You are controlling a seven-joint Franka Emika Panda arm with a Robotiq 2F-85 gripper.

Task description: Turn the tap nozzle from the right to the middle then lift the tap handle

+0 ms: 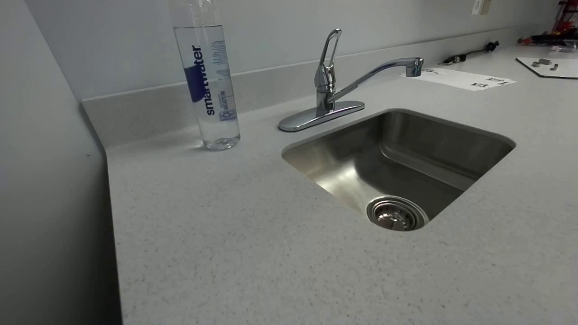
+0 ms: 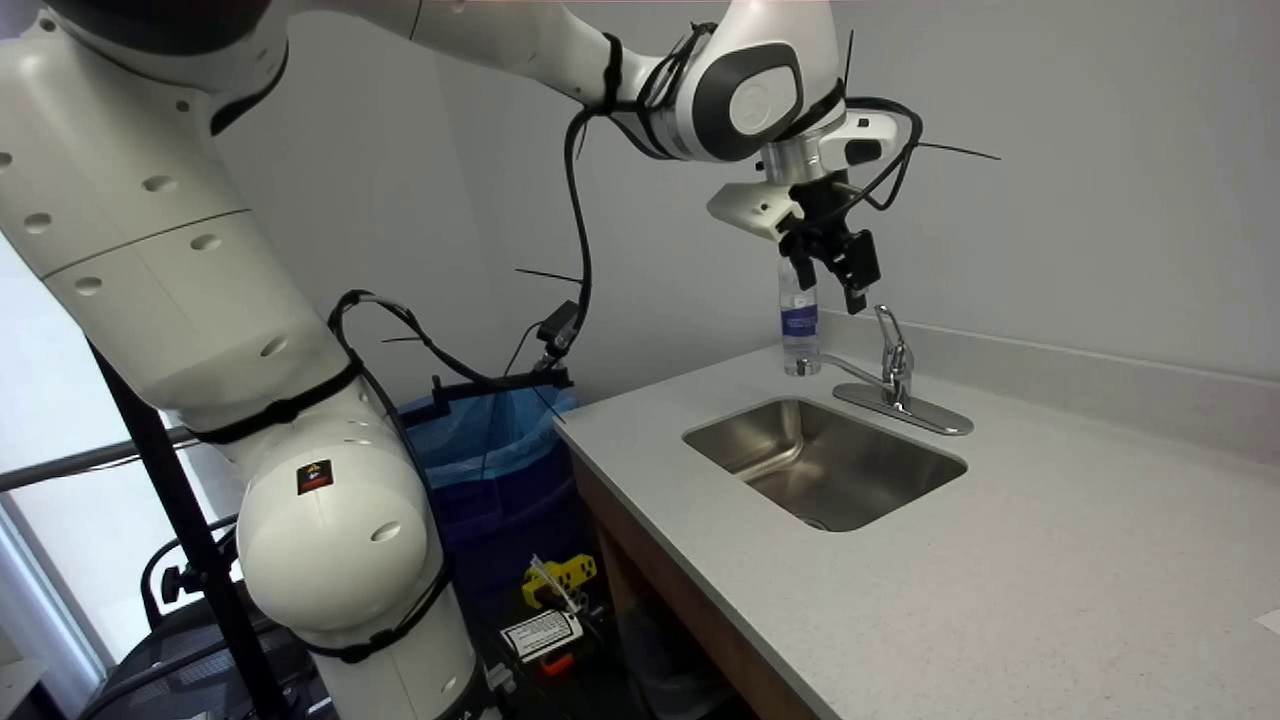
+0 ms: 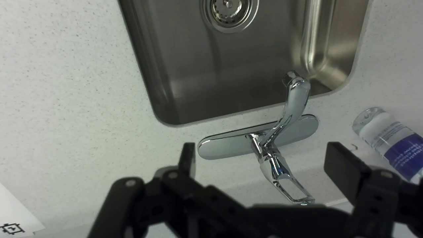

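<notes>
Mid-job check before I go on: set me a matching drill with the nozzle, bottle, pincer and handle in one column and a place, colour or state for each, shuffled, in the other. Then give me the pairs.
Column one
1. Nozzle
2. Bottle
3. Pincer
4. Handle

Column two
A. Atop the faucet
B. Open
C. Extends over the sink
D. Blue-labelled

Pairs: 1-C, 2-D, 3-B, 4-A

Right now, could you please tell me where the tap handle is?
In an exterior view, the tap handle stands atop the faucet body, right of the water bottle; in the wrist view, it shows lower right, framed by the open fingers.
</notes>
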